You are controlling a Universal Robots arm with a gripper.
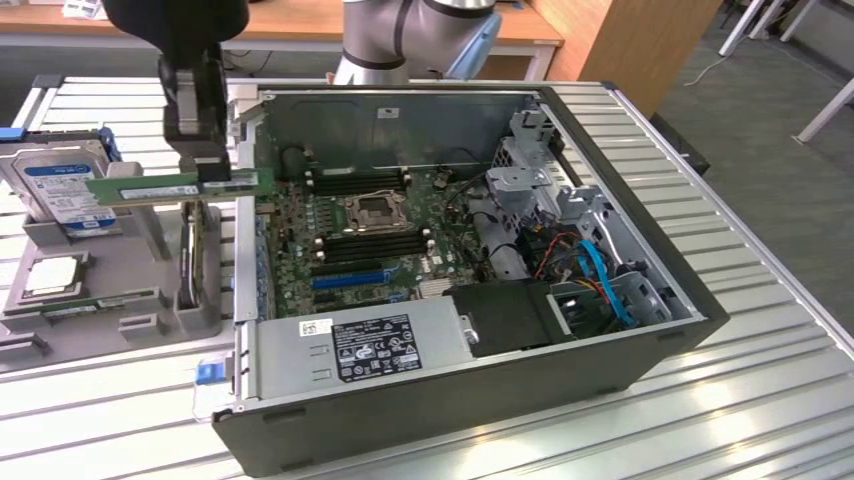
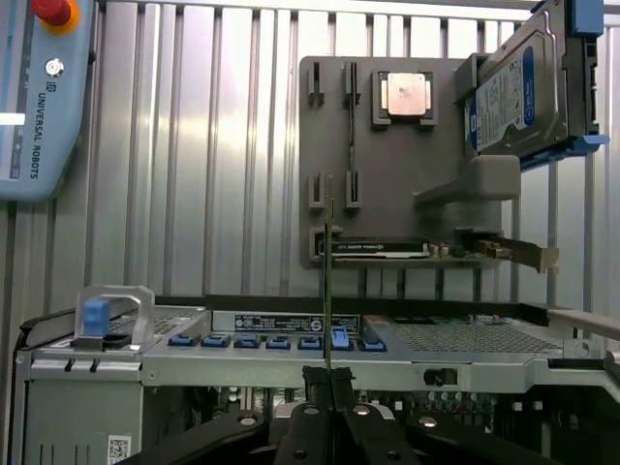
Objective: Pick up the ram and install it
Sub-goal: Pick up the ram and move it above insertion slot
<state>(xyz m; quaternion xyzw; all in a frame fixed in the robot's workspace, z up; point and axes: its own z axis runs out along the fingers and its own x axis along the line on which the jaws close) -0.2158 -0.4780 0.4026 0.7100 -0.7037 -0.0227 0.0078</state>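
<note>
My gripper (image 1: 214,176) is shut on the ram (image 1: 147,188), a long thin green stick with a white label. It hangs level in the air above the grey fixture tray (image 1: 134,265), just outside the open computer case's wall on the exterior view's left. In the wrist view the ram (image 2: 327,271) is edge-on, a thin line rising from the black fingers (image 2: 315,387). Inside the case lies the motherboard (image 1: 300,265), with dark memory slots (image 1: 358,180) behind the processor socket (image 1: 370,210) and more slots (image 1: 376,245) in front of it.
The tray also carries a blue-labelled hard drive (image 1: 60,185), a square silver processor chip (image 1: 51,275), another green stick (image 1: 80,303) and a dark card standing on edge (image 1: 195,260). A power supply (image 1: 367,345) fills the case's near corner. A teach pendant (image 2: 39,87) lies on the slatted table.
</note>
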